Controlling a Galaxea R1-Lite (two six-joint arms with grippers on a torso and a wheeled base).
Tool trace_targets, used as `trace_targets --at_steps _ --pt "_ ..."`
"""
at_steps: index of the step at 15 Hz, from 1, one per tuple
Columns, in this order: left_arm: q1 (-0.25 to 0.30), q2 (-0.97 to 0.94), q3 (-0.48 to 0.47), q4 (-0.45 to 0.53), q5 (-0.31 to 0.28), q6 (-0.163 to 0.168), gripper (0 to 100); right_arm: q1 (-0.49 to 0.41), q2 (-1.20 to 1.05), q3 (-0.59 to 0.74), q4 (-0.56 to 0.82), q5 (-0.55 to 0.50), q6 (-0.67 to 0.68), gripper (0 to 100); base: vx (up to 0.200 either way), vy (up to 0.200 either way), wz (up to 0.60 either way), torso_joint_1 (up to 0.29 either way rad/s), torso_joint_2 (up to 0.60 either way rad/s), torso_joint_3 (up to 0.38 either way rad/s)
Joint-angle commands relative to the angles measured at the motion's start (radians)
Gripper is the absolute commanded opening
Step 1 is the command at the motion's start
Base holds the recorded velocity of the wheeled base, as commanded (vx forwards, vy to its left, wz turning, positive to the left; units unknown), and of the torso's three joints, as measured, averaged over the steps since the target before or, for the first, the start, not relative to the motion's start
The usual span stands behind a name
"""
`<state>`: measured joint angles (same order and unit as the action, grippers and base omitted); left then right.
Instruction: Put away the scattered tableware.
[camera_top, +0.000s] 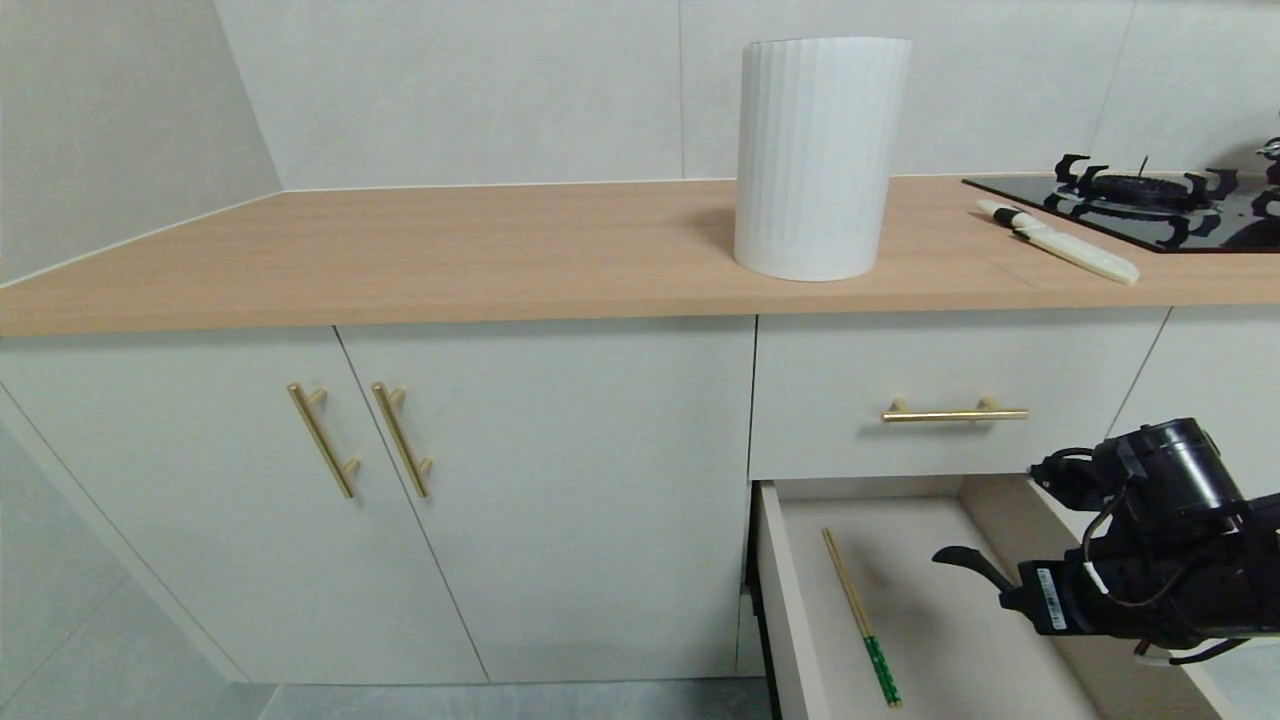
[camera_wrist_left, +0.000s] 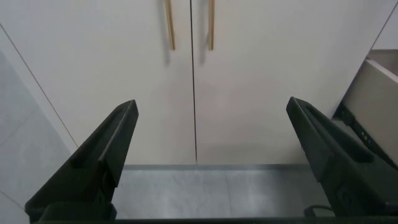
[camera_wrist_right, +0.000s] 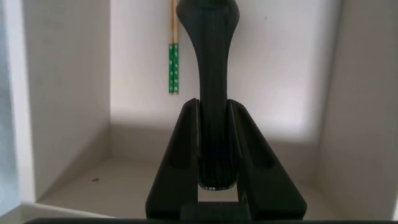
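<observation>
My right gripper (camera_top: 1012, 592) hovers over the open drawer (camera_top: 786, 600), shut on a black utensil (camera_top: 962, 559) that sticks out ahead of it. In the right wrist view the two fingers clamp the dark handle (camera_wrist_right: 208, 43) of that utensil, above the drawer floor (camera_wrist_right: 273, 74). A pair of wooden chopsticks with green ends (camera_top: 861, 622) lies in the drawer along its left side, the chopsticks (camera_wrist_right: 173, 56) beyond the utensil's tip. A cream-bladed knife (camera_top: 1058, 242) rests on the counter near the stove. My left gripper (camera_wrist_left: 211, 107) is open and holds nothing, low in front of the cabinet doors.
A tall white ribbed canister (camera_top: 820, 158) stands on the wooden counter (camera_top: 450, 250). A black gas stove (camera_top: 1150, 200) is at the far right. A closed drawer with a brass handle (camera_top: 955, 413) sits above the open one. Two brass-handled cabinet doors (camera_top: 360, 440) are to the left.
</observation>
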<state>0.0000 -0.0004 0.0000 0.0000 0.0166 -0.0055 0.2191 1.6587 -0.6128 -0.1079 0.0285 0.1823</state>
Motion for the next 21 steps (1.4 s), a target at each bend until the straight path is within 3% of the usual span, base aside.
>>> trace_targets --at_steps 1,5,9,17,21 --pt "0.0 0.0 0.0 0.0 0.0 -0.001 100 0.0 0.001 0.001 -0.009 0.001 -0.001 0 0.0 0.0 0.0 -0.012 0.06 0.046" --pt "0.0 0.0 0.0 0.0 0.0 -0.001 100 0.009 0.046 0.002 -0.087 -0.001 0.002 0 0.0 0.0 0.0 0.0 0.0 0.0" --pt "0.0 0.0 0.0 0.0 0.0 -0.001 100 0.022 0.142 0.024 -0.266 -0.01 0.066 0 0.0 0.0 0.0 0.0 0.0 0.0" --pt "0.0 0.0 0.0 0.0 0.0 -0.001 100 0.022 0.552 0.093 -0.684 -0.098 0.066 0 0.0 0.0 0.0 0.0 0.0 0.0" --pt "0.0 0.0 0.0 0.0 0.0 -0.001 100 0.02 0.601 0.094 -0.742 -0.124 0.066 0 0.0 0.0 0.0 0.0 0.0 0.0"
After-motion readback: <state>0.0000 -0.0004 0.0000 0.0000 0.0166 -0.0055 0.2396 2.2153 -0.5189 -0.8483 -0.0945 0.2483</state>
